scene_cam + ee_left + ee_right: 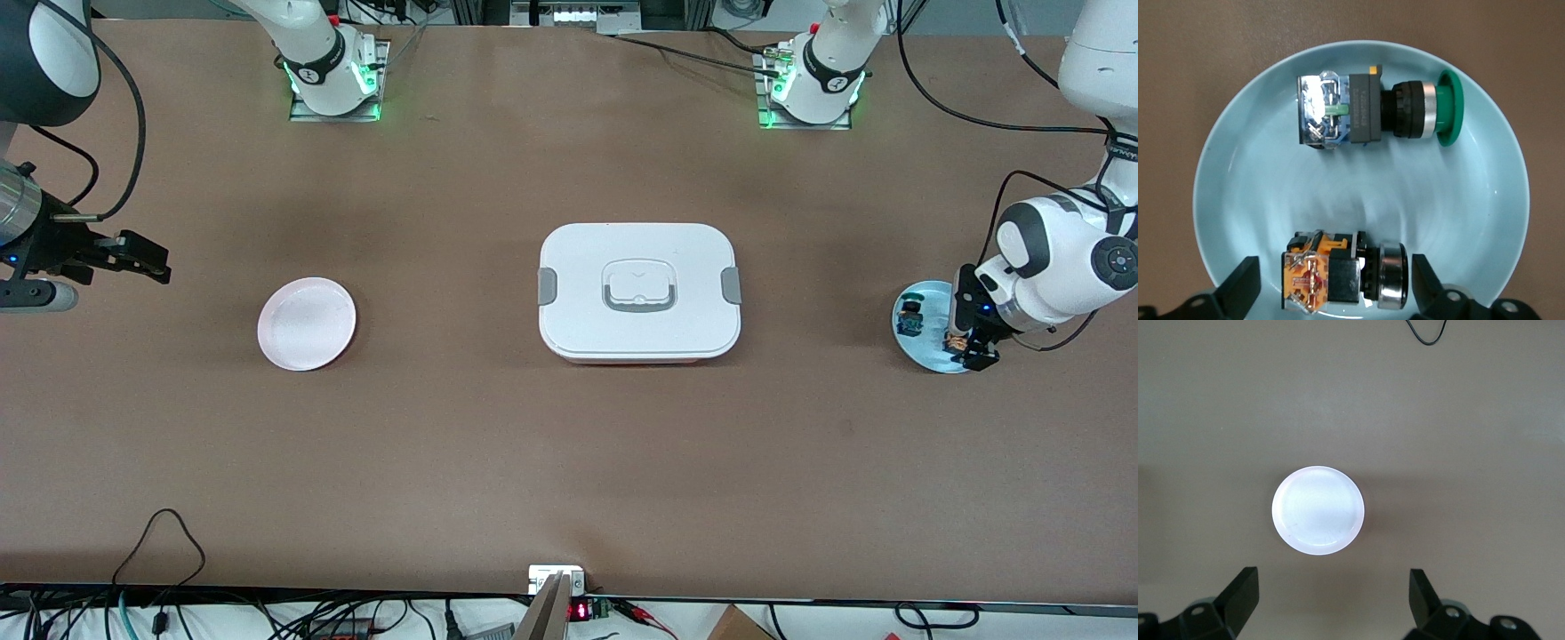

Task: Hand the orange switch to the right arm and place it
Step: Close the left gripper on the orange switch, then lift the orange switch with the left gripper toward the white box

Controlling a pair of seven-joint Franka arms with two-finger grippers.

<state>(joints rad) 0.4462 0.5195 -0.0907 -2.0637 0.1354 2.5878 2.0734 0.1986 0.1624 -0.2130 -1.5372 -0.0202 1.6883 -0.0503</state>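
On the pale blue plate (1238, 160) at the left arm's end of the surface (551, 444) lies the orange switch (1338, 273), on its side, its amber block body at one end and its silver-ringed black button at the other. The left end effector (1331, 283) is down over that plate, its two black fingers (1241, 287) spread on either side of the switch, one off each end; from the wrist view they appear just clear of it, though contact is hard to rule out. Sharing the plate, and lying apart from the orange switch, is a second switch (1371, 110) with a blue-tinted clear body, a black midsection and a wide green cap. There is small print on its black midsection, too fine to read.

Toward the middle of the surface from the blue plate sits a white lidded box (638, 292) with grey clips at its two ends and a grey handle recessed in the lid. Farther along from the blue plate, toward the right arm's end, rests a small pink plate (307, 323) with nothing in it. The right end effector (133, 253) waits up in the air past the pink plate, at the right arm's end of the surface, its fingers spread and holding nothing.
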